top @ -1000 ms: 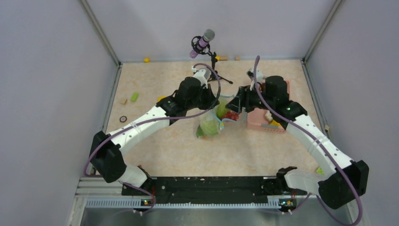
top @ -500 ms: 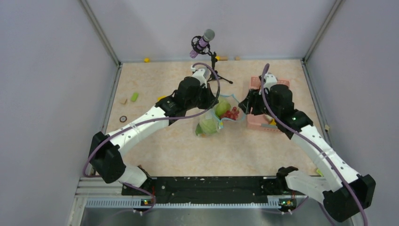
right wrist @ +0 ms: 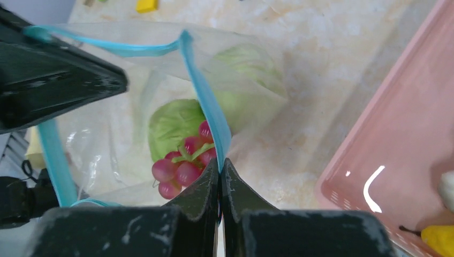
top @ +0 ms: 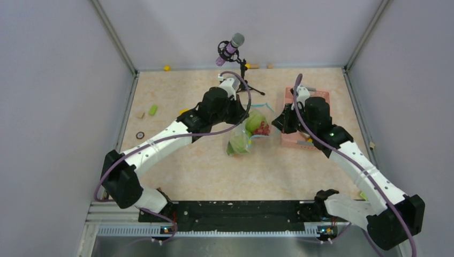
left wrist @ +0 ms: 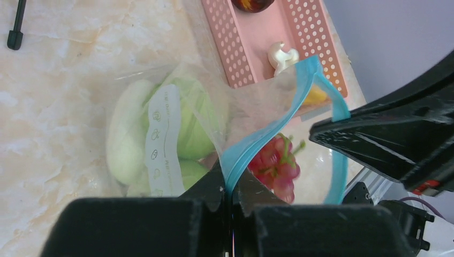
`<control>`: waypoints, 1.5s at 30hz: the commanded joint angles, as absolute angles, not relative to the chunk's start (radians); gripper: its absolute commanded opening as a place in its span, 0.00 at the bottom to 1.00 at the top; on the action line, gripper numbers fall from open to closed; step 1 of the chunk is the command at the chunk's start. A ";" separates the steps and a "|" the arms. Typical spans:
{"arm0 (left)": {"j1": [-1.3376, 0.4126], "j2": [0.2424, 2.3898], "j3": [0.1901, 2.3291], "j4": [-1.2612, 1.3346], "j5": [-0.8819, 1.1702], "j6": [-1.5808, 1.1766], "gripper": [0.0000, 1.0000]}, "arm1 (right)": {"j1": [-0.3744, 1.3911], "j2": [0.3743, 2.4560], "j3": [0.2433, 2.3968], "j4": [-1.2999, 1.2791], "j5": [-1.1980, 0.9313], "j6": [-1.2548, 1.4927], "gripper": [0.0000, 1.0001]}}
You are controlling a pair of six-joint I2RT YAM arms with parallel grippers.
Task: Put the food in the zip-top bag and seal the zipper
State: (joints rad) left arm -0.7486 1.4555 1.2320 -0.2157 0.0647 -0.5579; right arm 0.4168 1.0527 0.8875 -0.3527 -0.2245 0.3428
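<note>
Now left gripper (left wrist: 231, 182) and right gripper (right wrist: 220, 171) pinch the light blue zipper strip (right wrist: 207, 101) of the clear plastic bag (right wrist: 107, 134); sealing likely needs it taut.

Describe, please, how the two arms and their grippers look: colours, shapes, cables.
The left arm and the right arm both have long white links joined by rounded black housings, and black bases. A thin purple cable runs along each arm in loose loops. The left gripper and the right gripper have matte black, wedge-shaped fingers with scuffed edges.
</note>
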 commanded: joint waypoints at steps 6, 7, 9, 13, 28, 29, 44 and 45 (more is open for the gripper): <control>-0.750 1.388 1.271 -0.141 0.113 -0.466 0.00 | 0.425 1.015 1.069 -0.231 -0.353 0.319 0.00; -0.750 1.387 1.276 -0.151 0.108 -0.461 0.00 | 0.424 1.026 1.085 -0.236 -0.355 0.318 0.00; -0.750 1.388 1.287 -0.180 0.085 -0.449 0.00 | 0.424 1.048 1.117 -0.254 -0.357 0.314 0.00; -0.749 1.399 1.314 -0.281 -0.043 -0.412 0.00 | 0.424 1.098 1.161 -0.315 -0.326 0.282 0.00; -0.749 1.405 1.286 -0.339 -0.132 -0.378 0.00 | 0.423 1.185 1.183 -0.340 -0.274 0.209 0.42; -0.749 1.403 1.280 -0.333 -0.134 -0.381 0.00 | 0.422 1.182 1.183 -0.328 -0.278 0.202 0.51; -0.750 1.369 1.205 -0.253 -0.126 -0.422 0.00 | 0.419 1.002 1.089 -0.355 0.116 0.226 0.99; -0.749 1.367 1.203 -0.248 -0.127 -0.423 0.00 | 0.416 0.996 1.080 -0.363 0.173 0.234 0.99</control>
State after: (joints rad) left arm -0.7486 1.4200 1.2175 -0.3241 -0.1238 -0.4076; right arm 0.4164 1.0420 1.1133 -0.3531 -0.0456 0.2123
